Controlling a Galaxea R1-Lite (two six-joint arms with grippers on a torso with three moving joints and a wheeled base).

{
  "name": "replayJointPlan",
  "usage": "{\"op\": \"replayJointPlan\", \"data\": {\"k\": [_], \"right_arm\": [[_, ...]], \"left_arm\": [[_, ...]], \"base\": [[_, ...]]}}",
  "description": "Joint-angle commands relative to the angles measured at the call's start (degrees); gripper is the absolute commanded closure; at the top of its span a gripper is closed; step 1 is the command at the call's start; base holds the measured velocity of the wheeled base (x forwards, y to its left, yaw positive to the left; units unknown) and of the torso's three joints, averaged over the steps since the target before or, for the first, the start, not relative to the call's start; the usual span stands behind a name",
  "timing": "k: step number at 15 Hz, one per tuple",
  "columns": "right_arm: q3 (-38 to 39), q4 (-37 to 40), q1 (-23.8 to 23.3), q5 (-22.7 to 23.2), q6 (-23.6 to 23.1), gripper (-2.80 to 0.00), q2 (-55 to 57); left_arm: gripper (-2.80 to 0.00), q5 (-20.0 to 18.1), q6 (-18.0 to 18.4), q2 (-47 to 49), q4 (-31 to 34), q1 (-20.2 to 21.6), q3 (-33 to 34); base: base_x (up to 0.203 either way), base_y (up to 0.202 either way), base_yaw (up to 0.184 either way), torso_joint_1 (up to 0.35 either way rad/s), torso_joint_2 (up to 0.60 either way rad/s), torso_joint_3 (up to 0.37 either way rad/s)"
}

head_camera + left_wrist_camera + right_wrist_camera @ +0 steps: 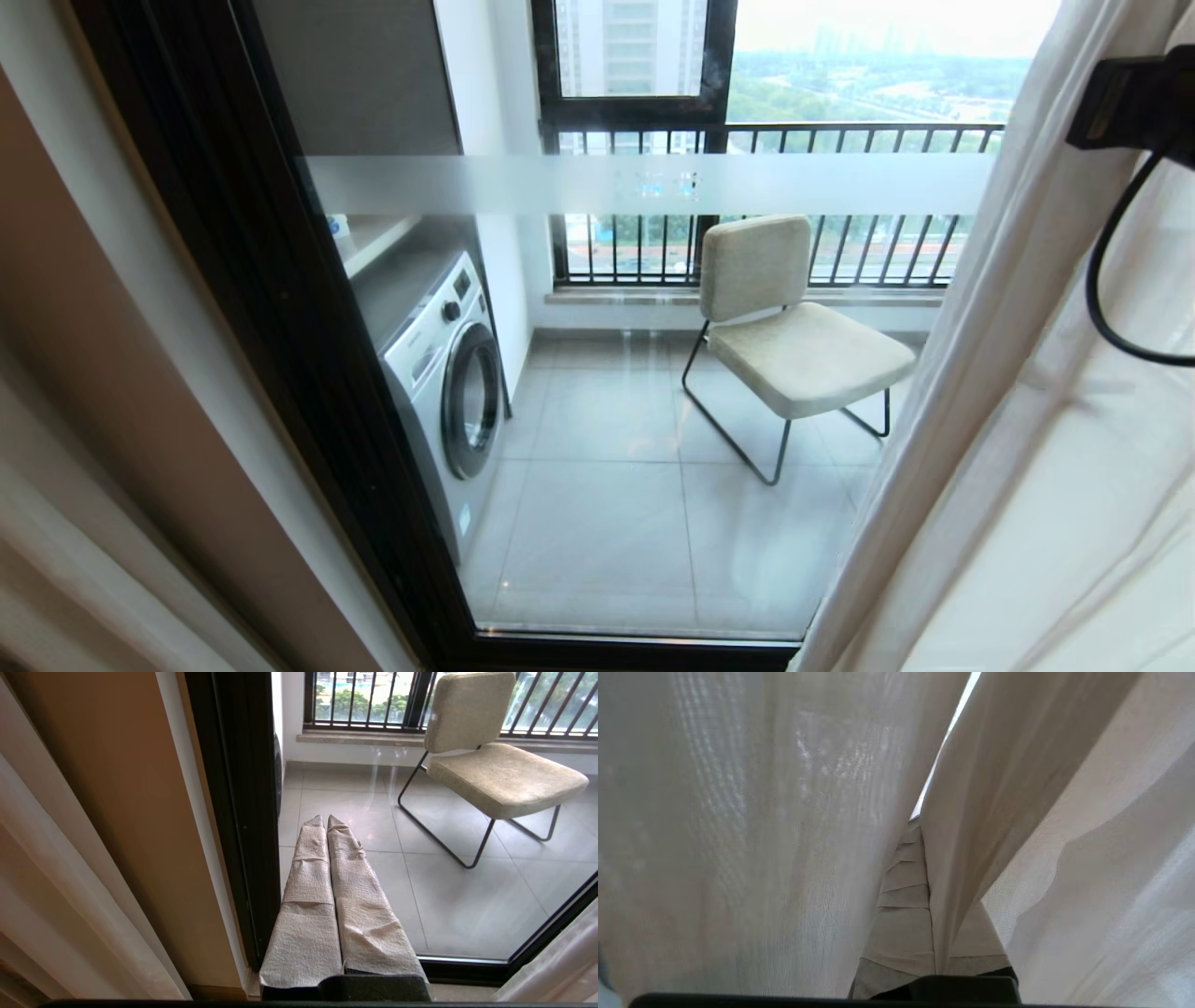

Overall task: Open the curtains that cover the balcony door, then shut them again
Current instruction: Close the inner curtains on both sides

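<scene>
Now, up close to the balcony door (pixel 280 308), glass bare across the middle, frosted band running level over it. Beyond the pane: washer (pixel 448 383) on the left, chair (pixel 794 327) mid-floor, railing (pixel 775 205) behind. Curtains split to both edges: beige panel (pixel 103 448) bunched along the left, white sheer (pixel 1008 439) hanging down the right.

Right gripper (pixel 922 833) buried in the sheer, wrapped fingers (pixel 901 896) pressed together with a fold of the sheer pinched between them, cloth draping on either side, a sliver of daylight showing above the tips. From the head view only the black wrist block (pixel 1134 98) and its looping cable peeking in at the top right, against the sheer.

Left gripper (pixel 325 821) parked low, fingers together and holding nothing, pointing at the door near its dark frame (pixel 238 812), beige panel alongside, chair visible through the glass.
</scene>
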Motion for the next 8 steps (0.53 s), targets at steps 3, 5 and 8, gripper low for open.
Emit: {"op": "replayJointPlan", "data": {"k": [3, 5, 8], "right_arm": [[-3.1, -0.5, 8.3, -0.4, -5.5, 0.00, 1.2], [-4.0, -0.5, 13.1, -2.7, -8.2, 0.00, 1.8], [-4.1, -0.6, 19.6, -5.1, -12.1, 0.00, 2.5]], "left_arm": [[0.00, 0.0, 0.0, 0.0, 0.0, 0.0, 0.0], [0.00, 0.0, 0.0, 0.0, 0.0, 0.0, 0.0], [0.00, 0.0, 0.0, 0.0, 0.0, 0.0, 0.0]], "base": [[0.000, 0.000, 0.000, 0.000, 0.00, 0.000], [0.000, 0.000, 0.000, 0.000, 0.00, 0.000], [0.000, 0.000, 0.000, 0.000, 0.00, 0.000]]}}
